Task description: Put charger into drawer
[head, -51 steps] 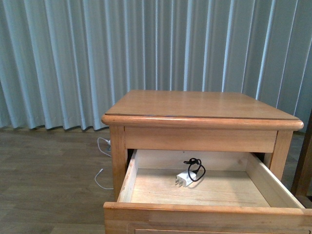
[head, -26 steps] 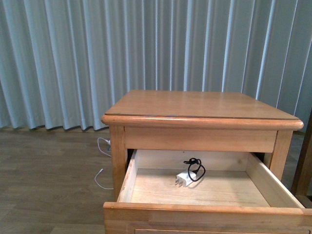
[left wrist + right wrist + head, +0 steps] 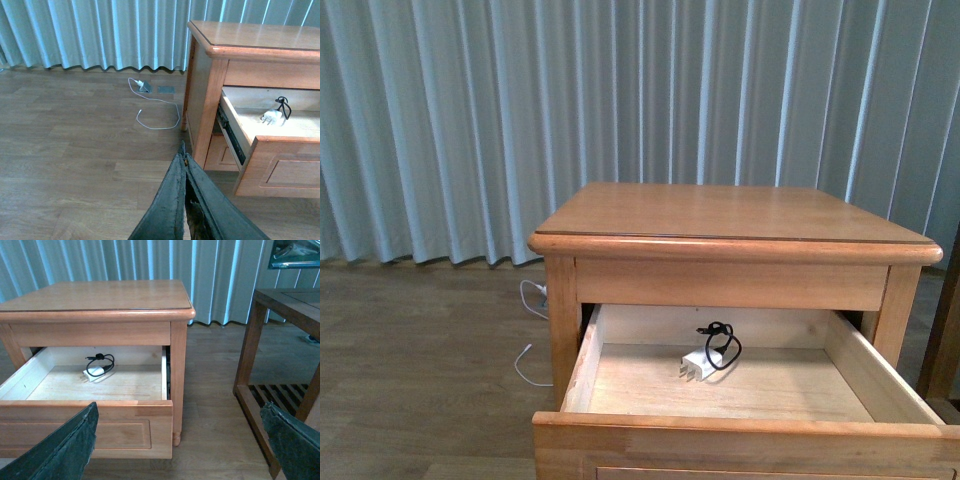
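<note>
Looks placed, charger (image 3: 705, 360) lying far back in the open drawer (image 3: 740, 430), left gripper (image 3: 185, 200) pinched together, right gripper (image 3: 178, 410) spread wide (both empty), next pushing it shut.

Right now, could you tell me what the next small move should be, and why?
Probably bring the open right tool to the front of the drawer and nudge it shut: the charger already lies inside the pulled-out drawer, and that tool is empty and faces it.

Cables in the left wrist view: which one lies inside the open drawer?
The thin black cable, coiled on the small white charger block inside the honey-coloured wooden drawer. The thin white cable lies outside, on the floor beside the nightstand.
</note>
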